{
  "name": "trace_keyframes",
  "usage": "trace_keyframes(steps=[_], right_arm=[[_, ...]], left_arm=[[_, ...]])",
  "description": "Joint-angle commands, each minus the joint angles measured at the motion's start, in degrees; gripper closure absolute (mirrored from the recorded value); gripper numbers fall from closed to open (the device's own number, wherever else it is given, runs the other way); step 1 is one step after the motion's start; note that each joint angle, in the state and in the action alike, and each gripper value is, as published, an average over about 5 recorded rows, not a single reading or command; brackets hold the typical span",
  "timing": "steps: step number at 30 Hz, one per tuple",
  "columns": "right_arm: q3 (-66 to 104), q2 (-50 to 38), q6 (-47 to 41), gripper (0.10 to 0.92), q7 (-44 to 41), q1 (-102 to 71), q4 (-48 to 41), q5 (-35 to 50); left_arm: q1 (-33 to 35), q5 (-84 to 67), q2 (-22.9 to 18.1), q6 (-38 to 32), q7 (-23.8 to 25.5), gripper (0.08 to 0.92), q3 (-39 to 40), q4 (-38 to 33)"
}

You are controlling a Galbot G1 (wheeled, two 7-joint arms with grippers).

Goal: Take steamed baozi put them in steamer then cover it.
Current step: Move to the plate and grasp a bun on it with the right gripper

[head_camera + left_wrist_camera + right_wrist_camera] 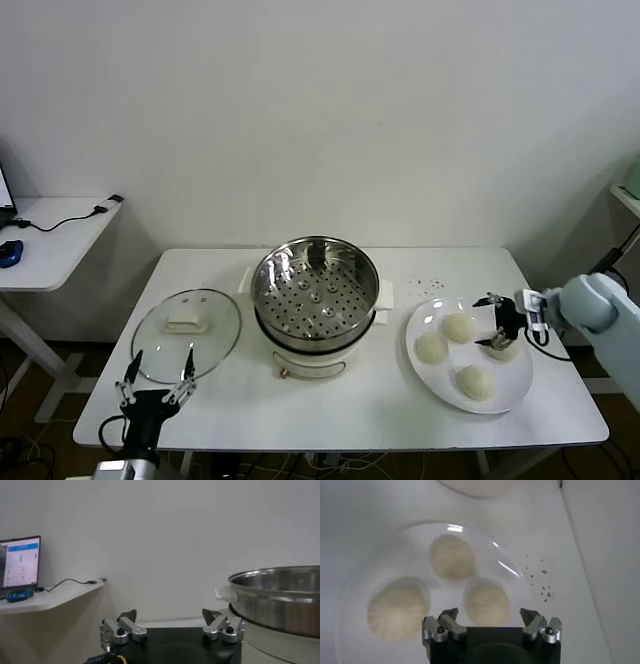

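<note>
The steamer [315, 290] stands open and empty at the table's middle; its steel wall also shows in the left wrist view [280, 597]. The glass cover [210, 340] lies flat on the table to its left. Three baozi [460, 326] [431, 347] [474, 380] lie on a white plate [520, 385] at the right. A fourth baozi [505, 350] is partly hidden under my right gripper [493, 322]. In the right wrist view that gripper [490, 617] is open and empty, with one baozi [486, 601] just beyond its fingertips. My left gripper [158, 378] is open and empty at the cover's near edge.
A side desk [55, 235] with cables stands far left; the left wrist view shows a laptop [20, 560] on it. Small dark crumbs [425, 283] lie on the table behind the plate. The wall is close behind the table.
</note>
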Motion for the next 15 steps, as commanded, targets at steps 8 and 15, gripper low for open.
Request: trace_keyframes(steps=[8,15], right_arm=[[-25.0,11.5,0.5,0.203,-6.2,20.4,-18.8,-2.1],[-24.1,14.6,0.5,0.203,-6.0,19.4,-21.3,-2.5]], left_arm=[[-1.4,0.1,0.0,1.3,-0.2,0.177,0.0,1.0],[-1.7,0.3,0.1,1.5,-0.2,0.177,0.0,1.2]])
